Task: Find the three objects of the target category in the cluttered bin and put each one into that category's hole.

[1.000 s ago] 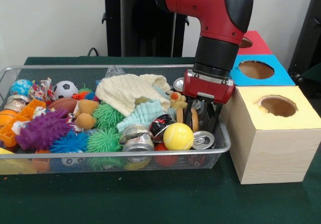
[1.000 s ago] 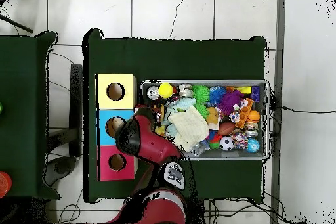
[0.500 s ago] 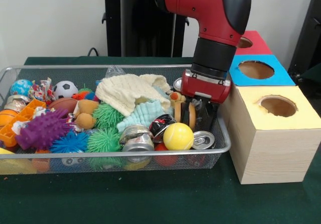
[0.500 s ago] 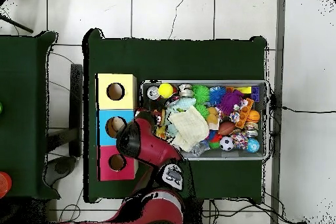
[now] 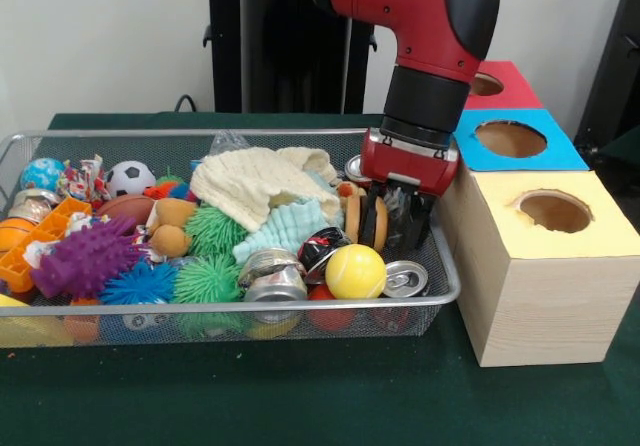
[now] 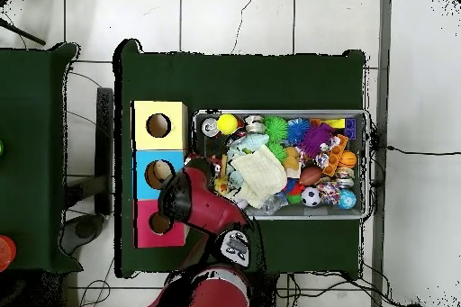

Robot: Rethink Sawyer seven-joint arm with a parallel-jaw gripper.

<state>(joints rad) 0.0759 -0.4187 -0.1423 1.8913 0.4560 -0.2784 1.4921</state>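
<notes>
The silver wire-mesh bin (image 5: 300, 309) is full of toys and cans; it also shows in the overhead view (image 6: 365, 164). My gripper (image 5: 396, 228) hangs at the bin's right end, down in the clutter, next to the boxes. Its dark fingers (image 5: 414, 224) are open around a small crinkly piece of clear film (image 5: 397, 204). A second piece of clear film (image 5: 227, 142) pokes up at the bin's back wall behind the cream cloth. The blue-topped box's hole (image 5: 510, 138) is right of the gripper and farther back. In the overhead view the arm (image 6: 194, 200) hides the gripper beside the blue hole (image 6: 158, 172).
The yellow-topped box (image 5: 560, 256) stands nearest the camera, touching the bin's right end; the red-topped box (image 5: 505, 84) is farthest. Below the gripper lie a silver can (image 5: 405, 279), a yellow ball (image 5: 355, 271) and a crushed can (image 5: 272, 274). A cream cloth (image 5: 260, 181) covers the bin's middle.
The gripper is still down in the clutter and has shifted slightly left, with the film still between its fingers. A toy burger in the bin has moved slightly left and back.
</notes>
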